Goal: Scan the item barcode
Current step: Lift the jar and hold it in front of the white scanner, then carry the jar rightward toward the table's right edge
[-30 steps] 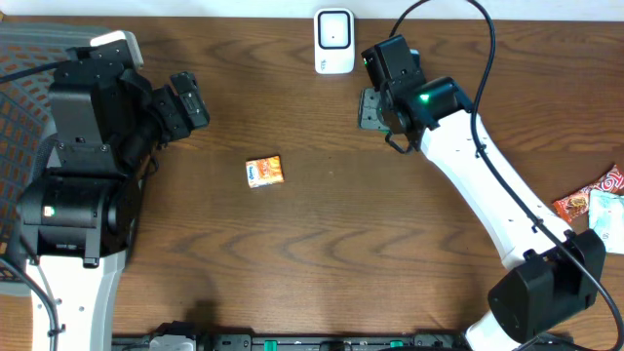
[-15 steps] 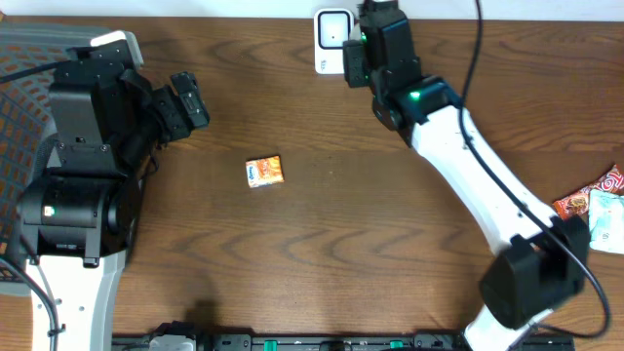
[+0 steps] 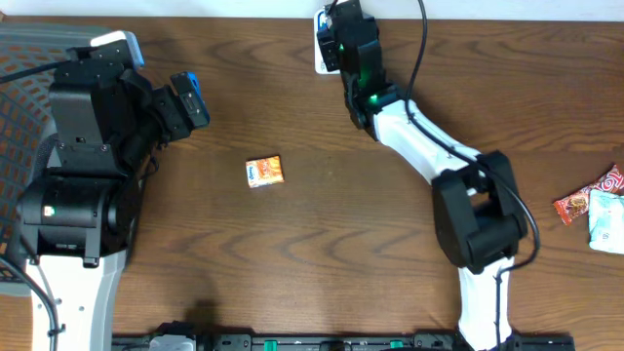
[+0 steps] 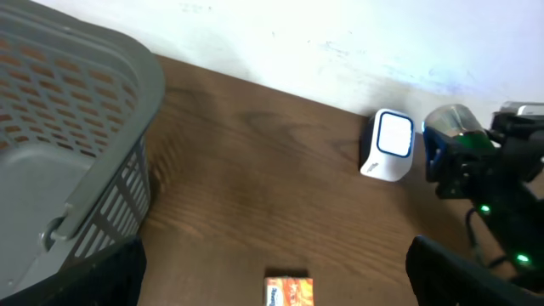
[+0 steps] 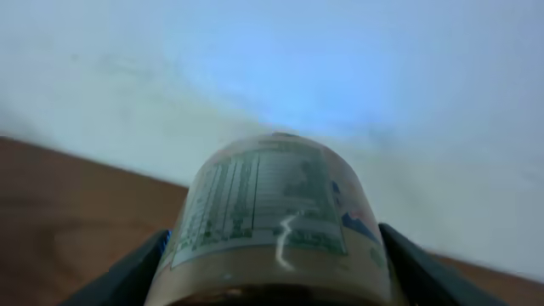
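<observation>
Jar (image 5: pixel 276 212) is up in the right gripper (image 5: pixel 276 285), pinched between its 2 dark fingers (image 5: pixel 127 276), 1 on each flank, jaws about half apart and closed on the jar's round body. The printed label faces back toward the wrist, with a panel of small text across it. I can't pick out a barcode from here. Beyond the fingertips there's pale wall, washed in blue light.

Over to the left wrist view: the jar sits just beside the white scanner (image 4: pixel 391 146), and there's a blue glow on the side of the jar nearest it. Whether the 2 touch, I can't tell. From overhead the right arm reaches to the far edge of the table (image 3: pixel 390 244), and its gripper covers part of the scanner.

Left gripper (image 4: pixel 276 259) now: fingers spread wide, nothing between them, hovering over the wood. A small orange box (image 3: pixel 264 172) lies flat on the table ahead of those fingertips, roughly centred in the gap. Out past the left-hand finger stands the grey basket (image 4: pixel 76 127). Well away from both grippers, 2 snack packets (image 3: pixel 590 205) sit at the table's edge.
</observation>
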Controlling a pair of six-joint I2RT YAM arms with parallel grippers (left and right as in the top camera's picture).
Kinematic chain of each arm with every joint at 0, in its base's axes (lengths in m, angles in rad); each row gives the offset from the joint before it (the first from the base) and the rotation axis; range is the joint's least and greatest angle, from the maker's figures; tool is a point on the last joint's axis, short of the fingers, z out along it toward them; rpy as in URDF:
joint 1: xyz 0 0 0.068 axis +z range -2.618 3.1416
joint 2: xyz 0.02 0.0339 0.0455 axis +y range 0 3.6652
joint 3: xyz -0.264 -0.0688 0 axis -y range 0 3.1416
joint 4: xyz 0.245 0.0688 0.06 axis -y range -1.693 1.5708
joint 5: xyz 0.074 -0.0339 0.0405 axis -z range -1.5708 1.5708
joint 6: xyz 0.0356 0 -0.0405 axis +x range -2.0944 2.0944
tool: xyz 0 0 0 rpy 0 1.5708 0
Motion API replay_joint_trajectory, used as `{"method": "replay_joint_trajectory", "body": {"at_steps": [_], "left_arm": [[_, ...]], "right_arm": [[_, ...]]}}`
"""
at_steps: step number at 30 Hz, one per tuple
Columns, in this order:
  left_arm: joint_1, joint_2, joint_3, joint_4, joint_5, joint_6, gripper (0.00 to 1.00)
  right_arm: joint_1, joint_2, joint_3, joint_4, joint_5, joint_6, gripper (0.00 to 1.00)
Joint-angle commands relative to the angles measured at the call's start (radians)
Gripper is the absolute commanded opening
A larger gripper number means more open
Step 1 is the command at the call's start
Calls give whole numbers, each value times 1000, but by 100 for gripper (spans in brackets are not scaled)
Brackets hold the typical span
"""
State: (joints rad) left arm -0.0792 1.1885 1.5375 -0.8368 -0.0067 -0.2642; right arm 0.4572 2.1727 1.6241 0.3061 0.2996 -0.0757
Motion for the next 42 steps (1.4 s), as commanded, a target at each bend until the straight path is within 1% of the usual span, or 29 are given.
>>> {"method": "replay_joint_trajectory", "body": {"at_steps": [1,8,12,22,23,27,29,32,35,36,39,42], "left_arm": [[5,1,11,0,-13,9,98],[5,1,11,0,-13,9,98],[5,1,11,0,-13,9,98],[5,1,11,0,-13,9,98],[5,1,11,0,-13,9,98],[5,1,11,0,-13,9,98],[5,1,11,0,-13,9,98],[5,1,11,0,-13,9,98],[5,1,11,0,-13,9,98],[5,1,11,0,-13,9,98],[5,1,11,0,-13,9,98],[5,1,11,0,-13,9,98]], "right_arm": [[-29,66,9,122,9,-35,60],[-70,217,9,406,-58,-48,60],[-74,287,9,537,-69,-64,66],[-63,294,10,546,-70,-63,66],[-61,294,10,546,-70,-64,67],[-55,282,10,546,-65,-64,75],[-53,251,10,533,-64,-69,75],[-47,162,10,436,-18,-71,73],[-43,40,10,258,-9,-68,69],[-43,-21,10,170,-9,-56,67],[-47,-148,10,-31,-8,-8,64],[-60,-272,10,-266,-8,70,61]]}}
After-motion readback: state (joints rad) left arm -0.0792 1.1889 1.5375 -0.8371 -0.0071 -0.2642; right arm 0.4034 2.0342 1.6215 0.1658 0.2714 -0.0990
